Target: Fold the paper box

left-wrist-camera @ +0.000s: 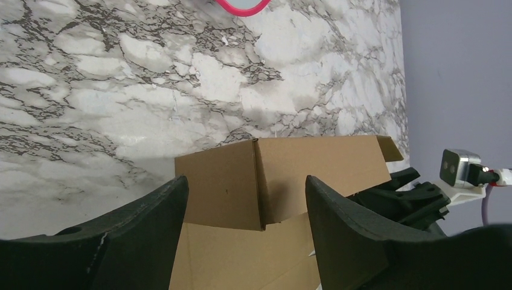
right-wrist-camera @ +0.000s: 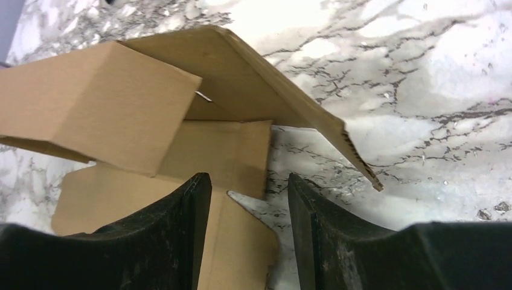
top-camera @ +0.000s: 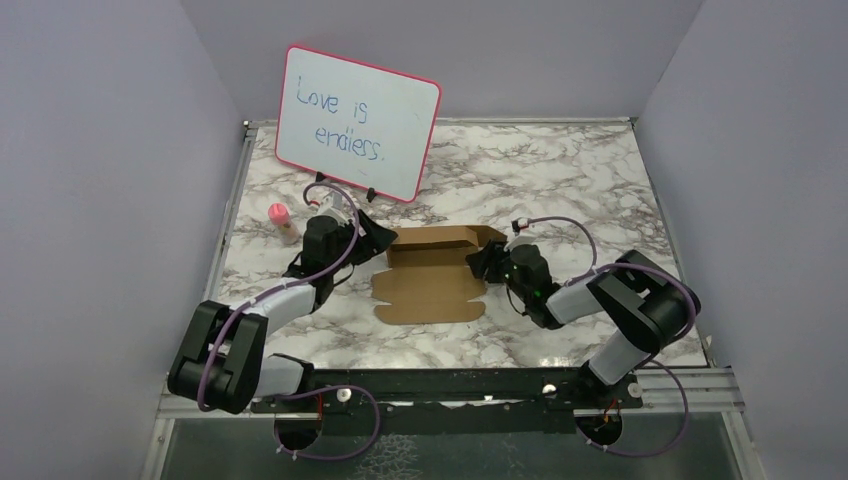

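Box (top-camera: 432, 275) mid-tabletop (top-camera: 560, 180), back wall up, front panel flat. L end effector (top-camera: 378, 240) at box's 9 o'clock, jaws apart, empty. R end effector (top-camera: 478, 265) at 3 o'clock, jaws apart, nothing clamped.

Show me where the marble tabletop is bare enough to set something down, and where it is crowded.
Free: the far right marble tabletop, between the pink-framed whiteboard and the right edge; the near strip between the half-folded brown cardboard box and the black base rail. Crowded: the centre, where the left gripper and right gripper flank the box.
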Robot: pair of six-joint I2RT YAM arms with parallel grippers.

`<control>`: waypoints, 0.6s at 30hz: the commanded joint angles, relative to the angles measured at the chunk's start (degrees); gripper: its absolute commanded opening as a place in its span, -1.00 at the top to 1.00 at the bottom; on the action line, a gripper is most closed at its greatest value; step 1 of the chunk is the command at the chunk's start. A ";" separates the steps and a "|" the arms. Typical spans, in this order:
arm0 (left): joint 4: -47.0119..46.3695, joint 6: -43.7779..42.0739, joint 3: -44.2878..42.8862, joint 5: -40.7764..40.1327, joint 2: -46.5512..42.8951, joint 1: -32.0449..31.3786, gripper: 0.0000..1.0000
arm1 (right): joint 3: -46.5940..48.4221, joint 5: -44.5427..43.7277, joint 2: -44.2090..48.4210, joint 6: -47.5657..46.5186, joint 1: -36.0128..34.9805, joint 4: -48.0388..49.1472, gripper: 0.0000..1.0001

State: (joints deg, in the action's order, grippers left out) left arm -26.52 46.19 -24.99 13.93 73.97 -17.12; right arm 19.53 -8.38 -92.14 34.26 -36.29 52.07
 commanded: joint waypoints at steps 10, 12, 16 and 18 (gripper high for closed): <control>-0.87 -0.08 -1.79 0.42 2.63 -2.74 -0.44 | 3.80 5.40 -6.29 -3.10 0.26 9.64 0.56; -1.06 0.10 -1.89 0.24 2.61 -3.25 -0.44 | 3.85 5.67 -6.94 -4.89 0.15 11.53 0.71; -1.34 0.47 -2.08 -0.49 2.61 -4.38 -0.44 | 4.36 7.10 -8.43 -9.58 -0.05 14.67 0.82; -1.42 0.61 -2.21 -0.80 2.70 -5.06 -0.44 | 5.18 7.82 -9.43 -12.33 -0.52 15.25 0.82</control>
State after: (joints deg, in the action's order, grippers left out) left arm -26.74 46.28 -25.74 13.76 76.16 -20.64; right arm 22.52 -4.03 -99.44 28.29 -36.23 61.76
